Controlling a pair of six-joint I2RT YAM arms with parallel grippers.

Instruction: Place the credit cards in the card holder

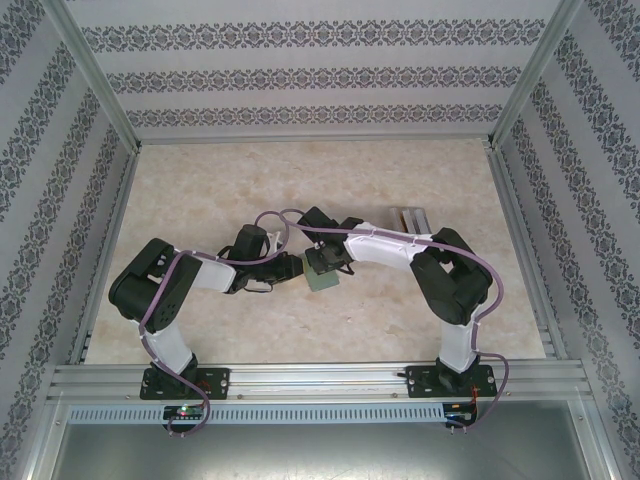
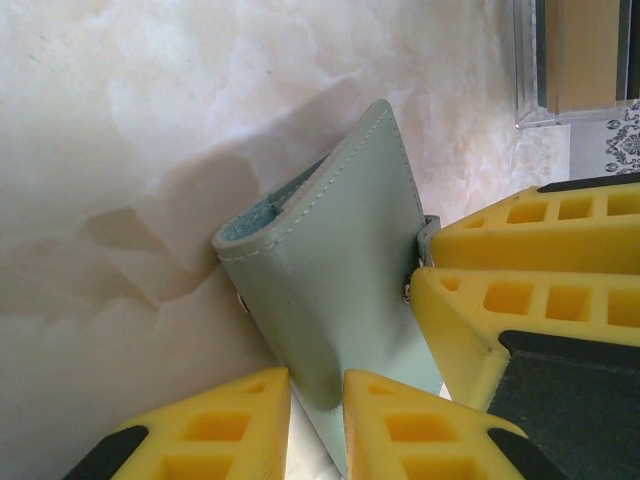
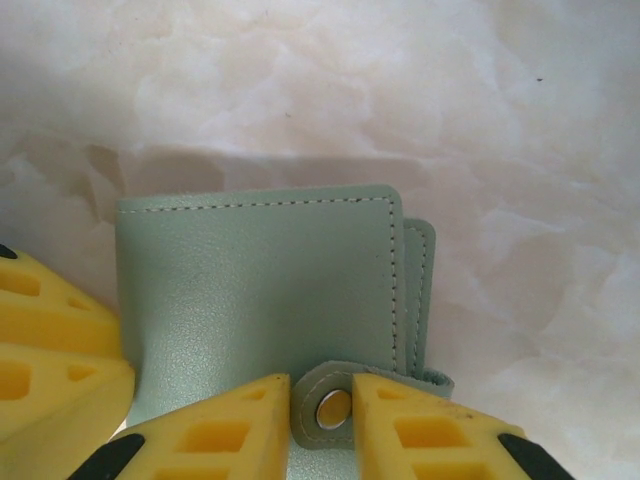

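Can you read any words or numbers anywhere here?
There are none to read.
The wallet is plain green, with no lettering.
Its snap is bare metal.
The walls have only a flowery pattern.
The rack shows no print.

Left gripper [image 2: 316,398] and right gripper [image 3: 322,398] meet, jaws pinched

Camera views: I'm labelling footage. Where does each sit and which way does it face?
Top external: above, behind the bases, facing down at the table; left arm and right arm show.
Left wrist: on the left arm, facing along the left fingers at the card holder.
Right wrist: on the right arm, facing along the right fingers at its snap tab.
Shared: all show the card holder.
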